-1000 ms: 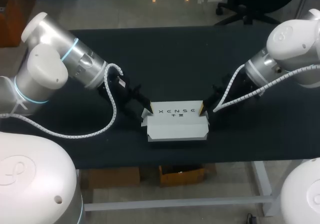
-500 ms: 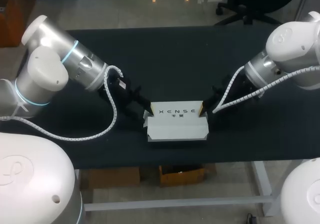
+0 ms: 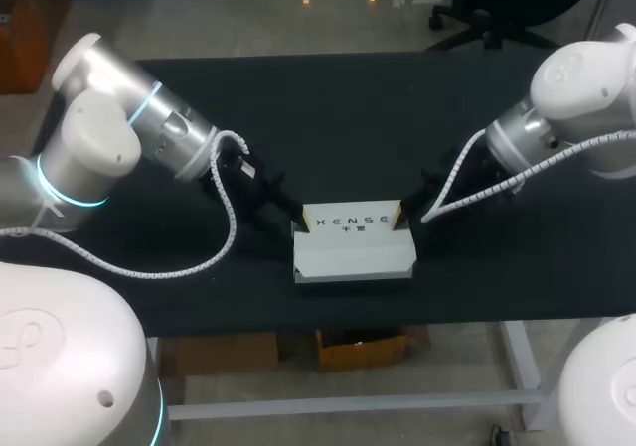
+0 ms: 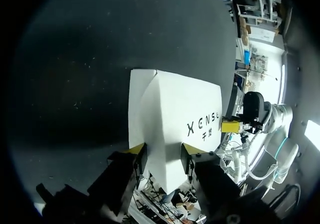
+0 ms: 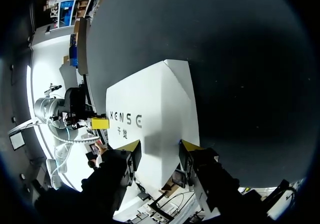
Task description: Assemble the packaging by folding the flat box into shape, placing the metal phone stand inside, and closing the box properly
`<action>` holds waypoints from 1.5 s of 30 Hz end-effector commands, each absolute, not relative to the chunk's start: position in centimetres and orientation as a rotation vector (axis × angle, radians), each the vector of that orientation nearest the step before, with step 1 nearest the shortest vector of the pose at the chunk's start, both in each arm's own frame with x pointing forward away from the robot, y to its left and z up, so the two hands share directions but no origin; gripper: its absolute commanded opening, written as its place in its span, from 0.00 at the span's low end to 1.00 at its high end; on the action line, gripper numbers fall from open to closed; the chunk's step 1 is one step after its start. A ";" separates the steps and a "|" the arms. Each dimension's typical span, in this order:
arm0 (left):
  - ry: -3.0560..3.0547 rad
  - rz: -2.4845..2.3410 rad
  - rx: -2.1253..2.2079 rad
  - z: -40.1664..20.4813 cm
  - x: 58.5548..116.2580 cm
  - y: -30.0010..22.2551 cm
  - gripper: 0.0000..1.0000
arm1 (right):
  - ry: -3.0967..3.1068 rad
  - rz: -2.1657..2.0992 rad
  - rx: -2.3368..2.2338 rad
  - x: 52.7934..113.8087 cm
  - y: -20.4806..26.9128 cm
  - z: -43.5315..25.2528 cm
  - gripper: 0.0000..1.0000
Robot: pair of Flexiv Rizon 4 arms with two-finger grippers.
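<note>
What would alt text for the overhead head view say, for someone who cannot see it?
A white box sits on a black table, with the left gripper at its left end and the right gripper at its right end.

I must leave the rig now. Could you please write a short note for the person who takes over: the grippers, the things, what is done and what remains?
Left gripper: at the left end of the white box; whether it grips is unclear.
Right gripper: the same, at the box's right end.
Box: on the black table near its front edge, printed face up.
Done: box folded into shape.
Phone stand: not visible, so I cannot tell whether it is inside.
Left: confirm the stand is in, then finish closing the ends.
</note>
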State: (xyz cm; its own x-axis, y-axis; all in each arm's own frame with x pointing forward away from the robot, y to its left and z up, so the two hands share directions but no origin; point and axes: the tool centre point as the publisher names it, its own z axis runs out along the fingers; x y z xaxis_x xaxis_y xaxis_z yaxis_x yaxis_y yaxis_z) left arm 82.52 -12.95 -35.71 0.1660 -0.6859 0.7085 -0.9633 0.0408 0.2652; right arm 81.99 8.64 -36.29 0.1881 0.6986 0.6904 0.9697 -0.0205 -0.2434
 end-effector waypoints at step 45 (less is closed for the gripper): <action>-1.456 0.309 1.640 -33.5 84.3 -14.3 0.41 | -1.501 -0.374 -1.702 83.7 9.5 -34.5 0.46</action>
State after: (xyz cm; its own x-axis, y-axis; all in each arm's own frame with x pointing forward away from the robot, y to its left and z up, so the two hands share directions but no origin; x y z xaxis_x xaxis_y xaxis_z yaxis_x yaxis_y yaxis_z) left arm 83.82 -13.47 -33.48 0.2774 -0.6643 0.6941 -0.8960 0.0818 0.4364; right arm 83.50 8.55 -34.55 0.2458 0.6823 0.6885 0.9285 0.0382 -0.3693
